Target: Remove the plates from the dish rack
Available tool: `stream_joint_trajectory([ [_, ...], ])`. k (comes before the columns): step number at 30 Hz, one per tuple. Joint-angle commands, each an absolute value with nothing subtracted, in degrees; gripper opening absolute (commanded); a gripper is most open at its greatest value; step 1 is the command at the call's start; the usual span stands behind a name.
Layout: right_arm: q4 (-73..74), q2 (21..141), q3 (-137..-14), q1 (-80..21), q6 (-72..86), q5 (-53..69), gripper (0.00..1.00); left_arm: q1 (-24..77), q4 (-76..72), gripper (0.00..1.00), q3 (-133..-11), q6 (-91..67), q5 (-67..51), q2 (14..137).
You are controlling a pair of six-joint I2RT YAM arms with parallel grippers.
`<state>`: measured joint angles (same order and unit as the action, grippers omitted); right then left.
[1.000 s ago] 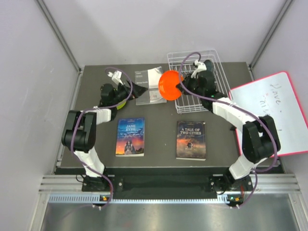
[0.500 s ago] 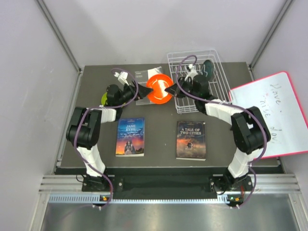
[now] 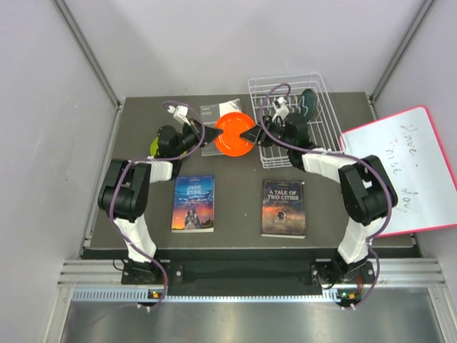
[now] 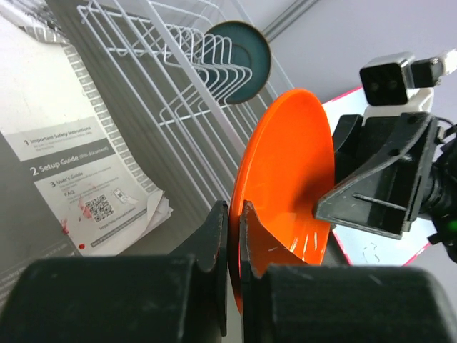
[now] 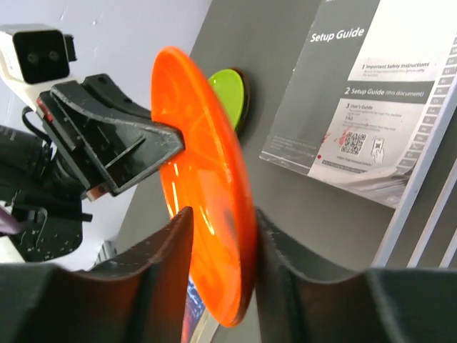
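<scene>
Just left of the dish rack (image 3: 323, 121), we see one orange plate (image 3: 234, 133) between the two arms, its face turned up toward the top camera. It lies over the rack-side edge of the one setup guide (image 3: 216, 114).

The left fingers (image 4: 214, 239) are pinched together on the plate's rim on the side away from the rack, with only the thin orange edge between them. The right fingers (image 5: 282, 271) straddle the rim on the side nearest the rack, one on each face of the plate, but are opening to let go of it.

We count three plates in all:
- The orange one is held by the left arm.
- One teal plate (image 4: 235, 51) stands upright among the prongs at the far end of the rack.
- One lime green plate (image 5: 230, 96) lies on the desk (image 3: 239, 200) well left of the rack, beyond the setup guide and partly under the left arm. A dark edge shows beneath it, and we cannot tell what that is.

Two books lie flat on the near side of the rack. "A Tale of Two Cities" (image 3: 283, 208) is straight in front of it, and "Jane Eyre" (image 3: 193, 203) is further left. One red-framed whiteboard (image 3: 400, 168) lies just to the right of the rack.
</scene>
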<state>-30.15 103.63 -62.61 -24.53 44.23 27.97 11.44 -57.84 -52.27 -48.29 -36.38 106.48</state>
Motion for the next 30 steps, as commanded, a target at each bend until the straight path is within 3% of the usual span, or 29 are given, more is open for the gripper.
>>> stream_joint_trajectory([
  [1, -32.4, 102.0, -64.4, -24.3, 41.6, 29.5, 0.42, 11.6, -52.7, 0.0, -52.2, -40.8, -32.3, 103.1],
  [9, -17.9, 93.8, -64.8, -19.4, 30.6, 19.5, 0.5, 5.5, -35.4, 0.0, -52.8, -31.1, -24.5, 95.1],
  [19, -12.0, 87.0, -64.8, -15.7, 25.4, 12.7, 0.51, -10.0, -29.1, 0.0, -50.7, -30.5, -23.6, 94.0],
  [30, -10.8, 86.7, -63.9, -15.1, 25.5, 12.5, 0.5, -14.9, -27.2, 0.0, -50.5, -28.2, -20.7, 97.8],
])
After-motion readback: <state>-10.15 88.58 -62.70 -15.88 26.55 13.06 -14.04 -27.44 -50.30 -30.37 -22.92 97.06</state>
